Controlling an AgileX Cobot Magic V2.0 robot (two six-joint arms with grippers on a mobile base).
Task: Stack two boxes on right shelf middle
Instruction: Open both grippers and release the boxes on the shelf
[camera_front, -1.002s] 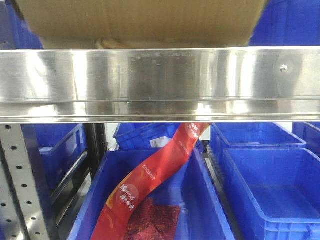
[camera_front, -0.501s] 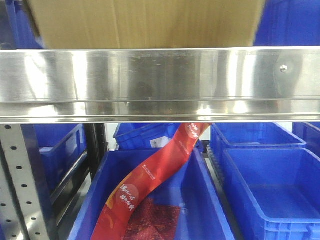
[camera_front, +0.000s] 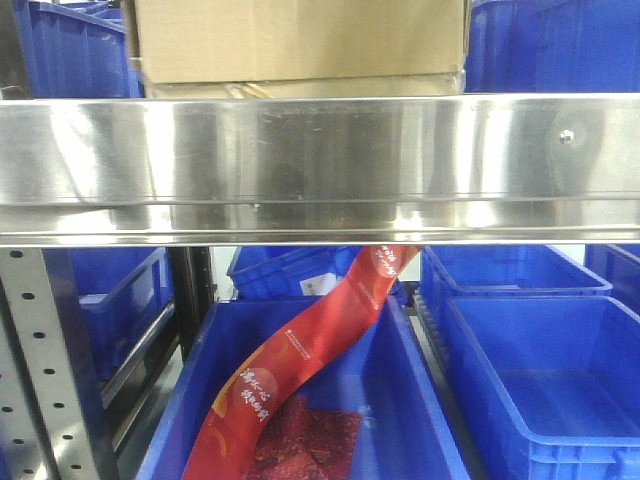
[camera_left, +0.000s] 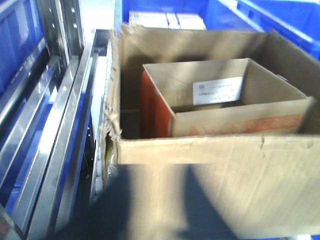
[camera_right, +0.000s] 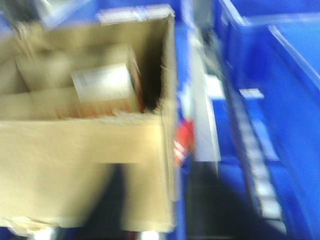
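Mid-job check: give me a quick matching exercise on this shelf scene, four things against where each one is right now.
Things:
1. large open cardboard box
2. smaller carton
3. red banner strip
4. white label

Places:
A. hanging below the steel shelf into a blue bin
B. on the steel shelf
C. stuck on the smaller carton's inner wall
D. inside the large open cardboard box

Pairs: 1-B, 2-D, 3-A, 4-C

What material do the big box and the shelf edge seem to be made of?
The big box looks like plain brown matte cardboard, with torn, ragged rims. The shelf edge looks like polished steel, given its mirror-like reflections and a small rivet.
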